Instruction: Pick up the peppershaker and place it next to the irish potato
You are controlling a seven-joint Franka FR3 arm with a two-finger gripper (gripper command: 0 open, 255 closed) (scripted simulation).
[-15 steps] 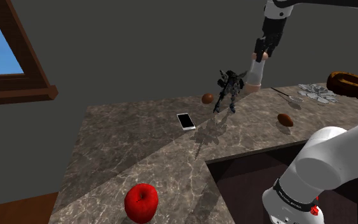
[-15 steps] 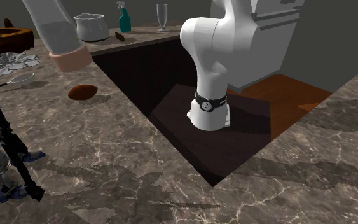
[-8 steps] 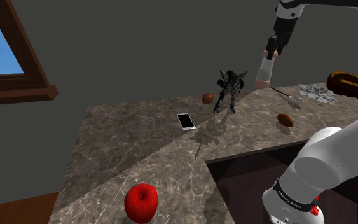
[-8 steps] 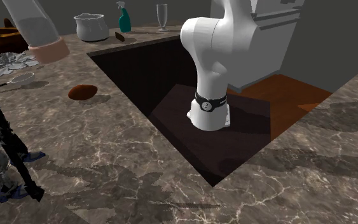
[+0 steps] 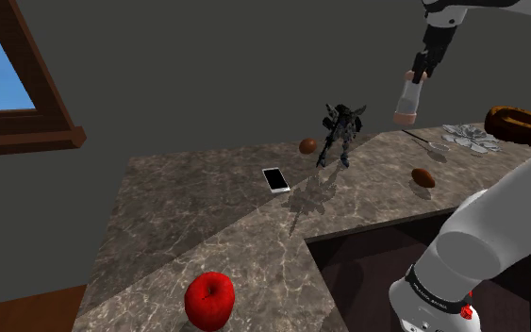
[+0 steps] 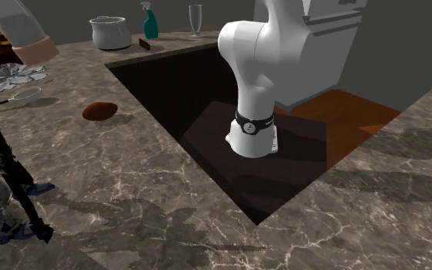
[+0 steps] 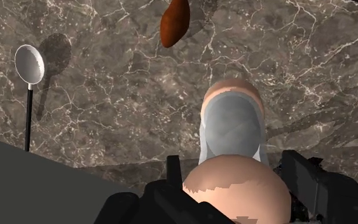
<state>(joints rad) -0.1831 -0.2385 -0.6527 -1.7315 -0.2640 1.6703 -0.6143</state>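
Note:
My gripper (image 5: 418,72) is shut on the peppershaker (image 5: 406,100), a pale glassy cylinder with pinkish end caps, hanging well above the marble counter (image 5: 207,217). The shaker (image 6: 20,27) also slants in at the second exterior view's upper left. Through the wrist camera, the shaker (image 7: 233,130) sits clasped between my two black fingers (image 7: 175,170), gripper (image 7: 234,173) pointing down at the counter. The irish potato (image 5: 423,176), a brown oval, lies on the counter below the shaker and slightly to the shoulder view's right; it shows again as potato (image 6: 100,110) and potato (image 7: 175,23).
A dark action figure (image 5: 340,132), a phone (image 5: 275,179), a small brown ball (image 5: 308,145) and a red apple (image 5: 209,299) stand on the counter. A strainer (image 7: 29,63), crumpled silver piece (image 5: 471,138) and brown bowl (image 5: 521,124) lie near the potato. The stand sits in a sunken recess (image 6: 206,130).
My gripper has carried the shaker higher and toward the shoulder view's right, away from the action figure and nearer over the potato. Nothing on the counter has moved.

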